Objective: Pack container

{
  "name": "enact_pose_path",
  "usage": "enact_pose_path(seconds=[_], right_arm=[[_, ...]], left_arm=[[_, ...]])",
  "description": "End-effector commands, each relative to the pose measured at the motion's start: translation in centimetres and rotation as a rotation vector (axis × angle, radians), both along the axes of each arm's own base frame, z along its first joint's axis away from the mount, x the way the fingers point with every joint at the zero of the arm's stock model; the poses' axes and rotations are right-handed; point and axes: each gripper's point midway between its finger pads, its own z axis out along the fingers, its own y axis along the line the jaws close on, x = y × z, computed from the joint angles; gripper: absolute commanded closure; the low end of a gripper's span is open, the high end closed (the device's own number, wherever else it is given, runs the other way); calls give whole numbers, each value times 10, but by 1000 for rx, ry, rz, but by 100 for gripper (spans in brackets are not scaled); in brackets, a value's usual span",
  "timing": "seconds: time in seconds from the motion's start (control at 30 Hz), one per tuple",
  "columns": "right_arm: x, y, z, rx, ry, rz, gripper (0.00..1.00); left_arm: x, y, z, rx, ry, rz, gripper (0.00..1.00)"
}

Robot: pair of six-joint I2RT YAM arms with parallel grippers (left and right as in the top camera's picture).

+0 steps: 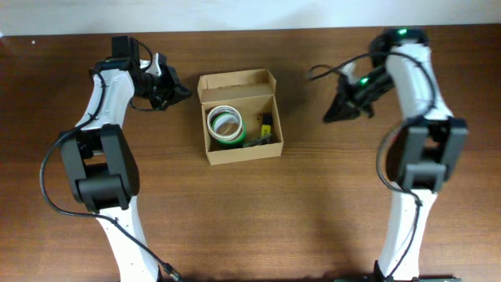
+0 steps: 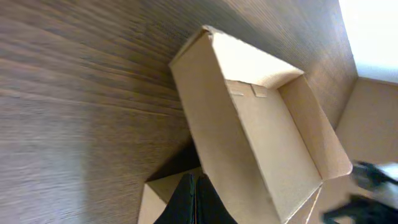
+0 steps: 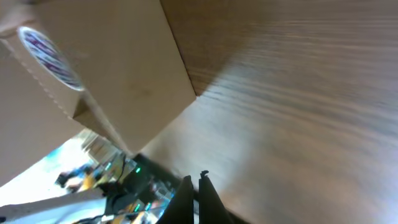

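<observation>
Cardboard box [image 1: 243, 151], lid open with a roll of tape [image 1: 225, 124] inside, lies just ahead of our left gripper [image 1: 186, 92] and farther from our right gripper [image 1: 329, 117]; we see both pinched closed, empty

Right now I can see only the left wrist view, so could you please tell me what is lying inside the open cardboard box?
Observer: A roll of tape lies flat in the left part of the container, with a small dark and yellow item to its right.
Operator: Thank you. Where is the right end effector?
Observer: The right end effector is off to the container's right, apart from it and holding nothing.
Operator: Is there anything on the side that faces it?
Observer: Yes, the right wrist view shows a round white label stuck on the cardboard there.
</observation>
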Motion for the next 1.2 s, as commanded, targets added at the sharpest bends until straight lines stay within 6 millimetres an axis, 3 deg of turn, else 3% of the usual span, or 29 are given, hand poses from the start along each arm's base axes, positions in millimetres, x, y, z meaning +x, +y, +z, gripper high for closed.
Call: enact_pose_path(seconds=[0.0, 0.2, 0.43, 0.8, 0.97, 1.17], right_arm=[[-2, 25, -20, 112, 45, 29, 96], [-10, 43, -32, 122, 50, 98, 96], [-13, 41, -33, 106, 55, 115, 96], [-12, 34, -38, 70, 14, 161, 96], [6, 15, -41, -75, -80, 211, 96], [49, 7, -21, -161, -278, 204, 96]], left_arm=[[1, -15, 6, -29, -14, -23, 98], [9, -29, 6, -3, -50, -29, 98], [13, -38, 0, 55, -62, -33, 98], [5, -50, -34, 53, 12, -58, 98], [2, -50, -47, 50, 41, -62, 98], [3, -50, -48, 50, 36, -62, 98]])
